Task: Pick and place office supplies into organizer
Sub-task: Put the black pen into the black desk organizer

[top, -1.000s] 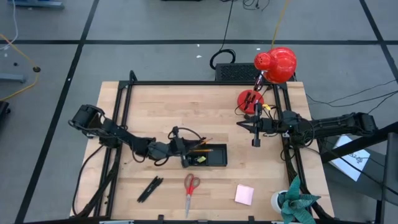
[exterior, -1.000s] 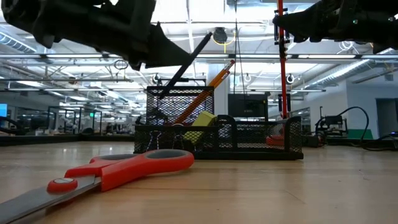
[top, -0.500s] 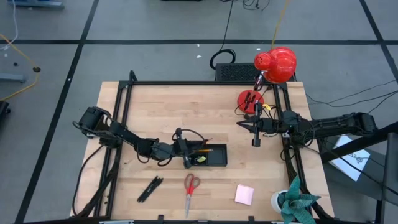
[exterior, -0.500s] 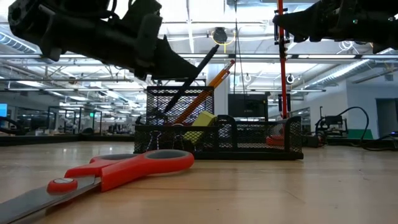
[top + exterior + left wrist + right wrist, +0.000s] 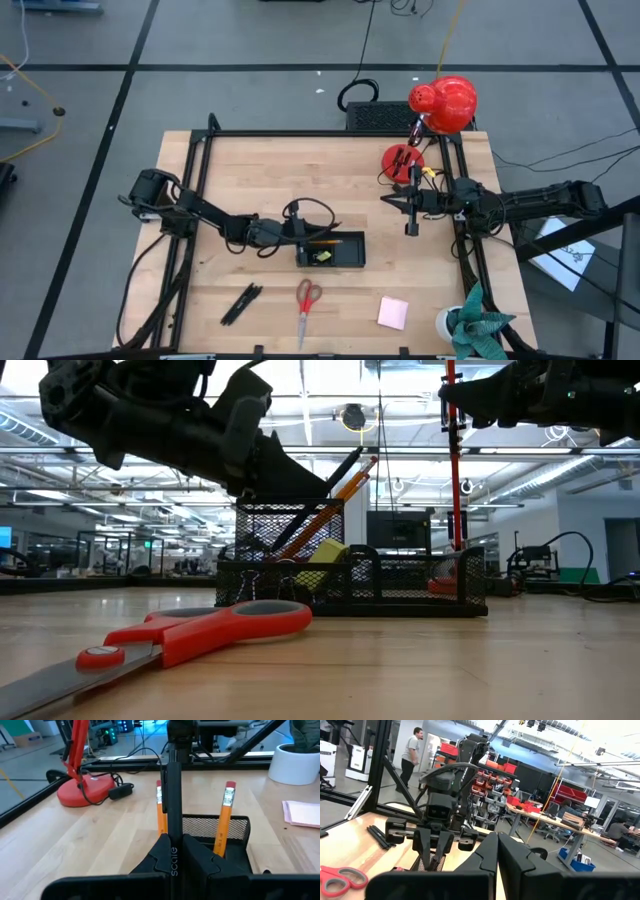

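Observation:
The black mesh organizer (image 5: 335, 251) sits mid-table. Its tall compartment (image 5: 290, 525) holds slanting orange pencils (image 5: 224, 815), and a yellow-green bit (image 5: 326, 554) lies in the low compartment in front of it. My left gripper (image 5: 300, 236) hangs over the organizer's left end, shut on a black pen (image 5: 340, 468). Red-handled scissors (image 5: 306, 306), two more black pens (image 5: 241, 302) and a pink sticky-note pad (image 5: 392, 312) lie flat on the table near its near edge. My right gripper (image 5: 409, 216) waits shut above the table's right side, holding nothing. My left gripper pinches the black pen's shaft (image 5: 173, 827) between its two fingers. The fingers come from the table's left, slanting down. The pen is tilted: its upper end (image 5: 356, 455) sticks out past the fingertips, and its lower part drops behind the tall compartment's mesh, where it is hidden.
A red desk lamp (image 5: 442, 105) with its round base (image 5: 403, 158) stands at the far right. A black box with cables (image 5: 375, 115) sits beyond the far edge. A white pot with a plant (image 5: 470, 325) stands at the near right corner.
My left gripper has moved toward the table's right and down over the organizer's left end, staying shut on the pen. The pen has come down with it, its lower part sinking into the tall compartment.

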You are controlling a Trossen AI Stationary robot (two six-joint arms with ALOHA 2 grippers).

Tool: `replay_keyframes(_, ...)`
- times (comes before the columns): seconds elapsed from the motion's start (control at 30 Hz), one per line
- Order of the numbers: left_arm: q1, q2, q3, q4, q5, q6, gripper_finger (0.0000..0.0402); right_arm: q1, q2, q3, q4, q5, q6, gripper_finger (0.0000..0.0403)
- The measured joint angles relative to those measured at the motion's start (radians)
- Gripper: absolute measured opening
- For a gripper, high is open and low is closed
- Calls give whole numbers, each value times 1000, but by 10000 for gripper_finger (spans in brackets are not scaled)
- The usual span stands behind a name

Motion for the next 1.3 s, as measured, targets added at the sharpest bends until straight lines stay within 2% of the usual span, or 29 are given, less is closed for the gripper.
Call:
replay_keyframes(0.3,0,0,1,-40,15,-12,29,0,0,0,0,0,0,4)
replay_keyframes(0.57,8,0,1,-41,98,-44,69,0,0,0,3,0,-7,4)
replay_keyframes(0.73,8,-10,1,-47,104,-44,86,0,0,0,3,0,-7,4)
replay_keyframes(0.9,7,-40,0,-53,104,-21,87,0,0,0,3,0,-7,4)
replay_keyframes(1.0,-16,-113,2,-72,93,22,87,0,0,0,1,0,-7,4)
replay_keyframes(1.07,-44,-193,30,-216,46,-3,88,0,0,0,-3,0,-6,4)
replay_keyframes(1.17,-104,-302,151,-650,-53,-128,88,0,0,0,-4,0,-7,4)
replay_keyframes(1.23,-164,-322,257,-923,-111,-238,88,0,0,0,-5,0,-7,4)
replay_keyframes(1.3,-234,-317,351,-1136,-123,-366,88,0,0,0,-6,0,-7,4)
